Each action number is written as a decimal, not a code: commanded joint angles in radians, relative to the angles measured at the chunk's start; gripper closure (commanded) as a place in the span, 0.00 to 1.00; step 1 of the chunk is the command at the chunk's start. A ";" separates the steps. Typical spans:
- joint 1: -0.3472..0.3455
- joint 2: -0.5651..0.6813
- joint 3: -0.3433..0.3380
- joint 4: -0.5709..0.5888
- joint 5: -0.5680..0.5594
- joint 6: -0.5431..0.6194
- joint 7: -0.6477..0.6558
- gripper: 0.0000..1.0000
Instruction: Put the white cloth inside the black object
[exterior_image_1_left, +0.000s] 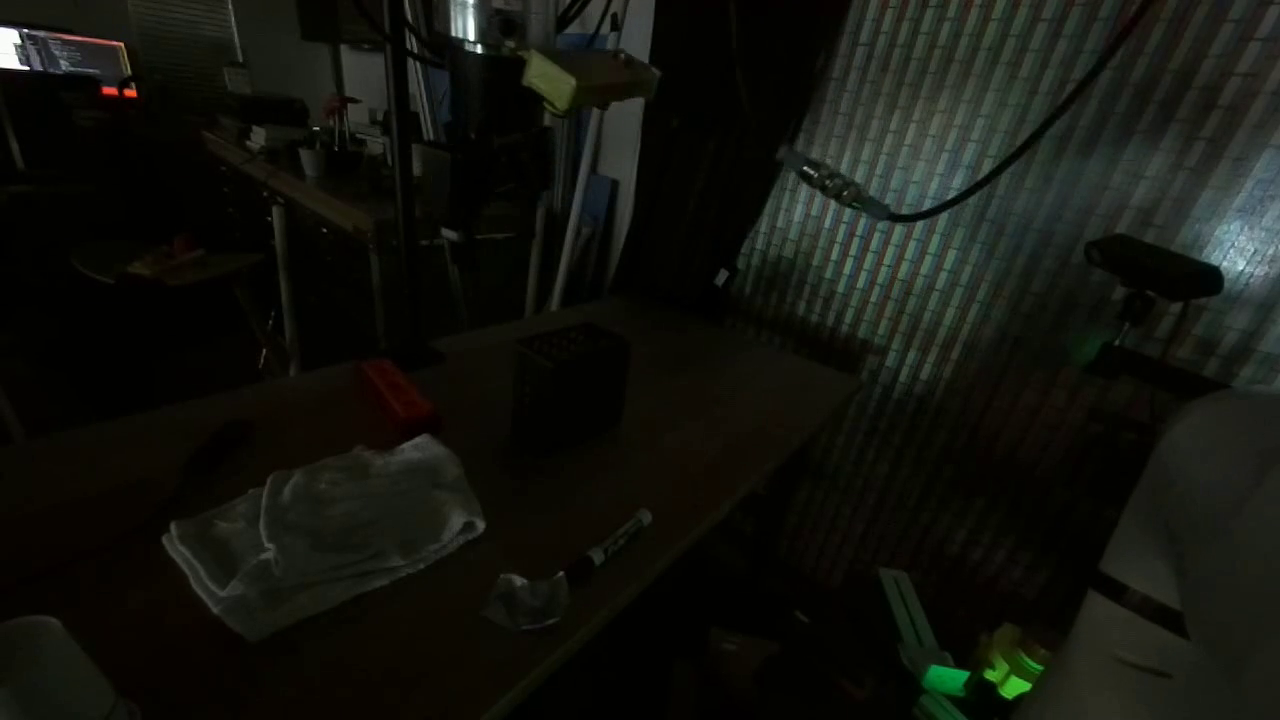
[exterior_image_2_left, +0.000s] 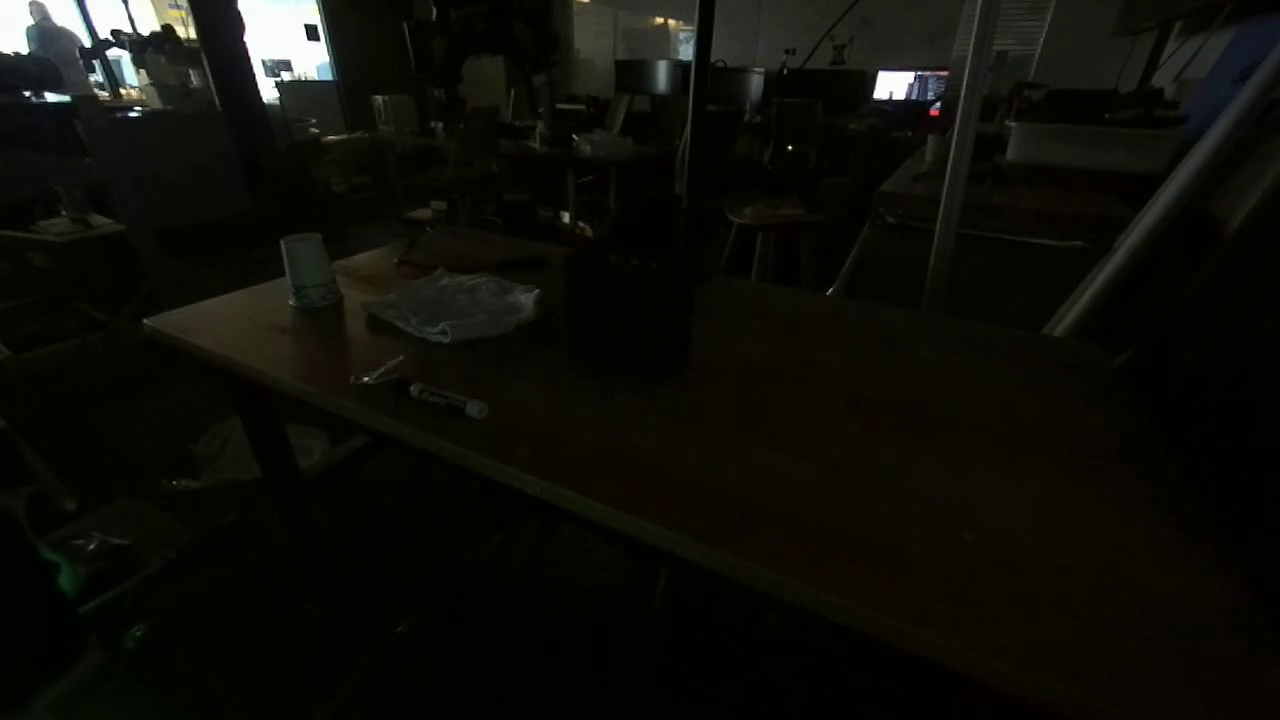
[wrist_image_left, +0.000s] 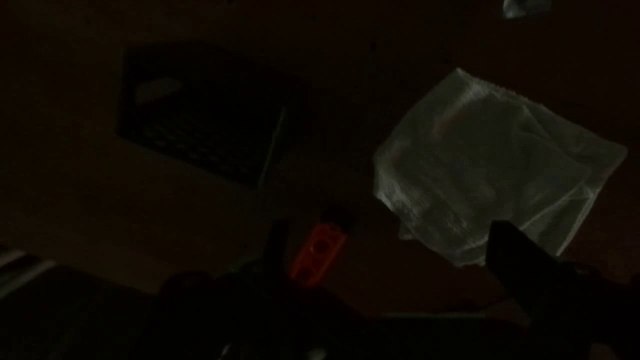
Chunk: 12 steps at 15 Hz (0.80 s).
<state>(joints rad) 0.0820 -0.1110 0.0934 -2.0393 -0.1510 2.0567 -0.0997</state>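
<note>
Dim. See cloth (exterior_image_1_left: 340, 530) lying folded on table (exterior_image_1_left: 710, 410), outside box (exterior_image_1_left: 570, 390); in an exterior view, left of box and nearer. There, note red block (exterior_image_1_left: 397, 393) beyond cloth, marker (exterior_image_1_left: 620, 537) beside crumpled scrap (exterior_image_1_left: 528, 602). See cup (exterior_image_2_left: 312, 272) left of cloth in both exterior views. In wrist view, see gripper (wrist_image_left: 389, 223) with fingers (wrist_image_left: 507, 247) spread well apart.

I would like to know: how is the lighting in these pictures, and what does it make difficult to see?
In both exterior views, very dim, the black object showing little detail, the white cloth readable; in the wrist view, also dark, the gripper almost black, its outline partly lost.
</note>
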 joint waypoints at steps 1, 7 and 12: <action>0.028 0.123 0.028 0.123 -0.026 0.079 -0.018 0.00; 0.075 0.297 0.056 0.160 -0.065 0.175 0.005 0.00; 0.113 0.423 0.063 0.137 -0.065 0.250 0.008 0.00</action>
<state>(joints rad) 0.1767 0.2428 0.1513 -1.9198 -0.1923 2.2606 -0.1023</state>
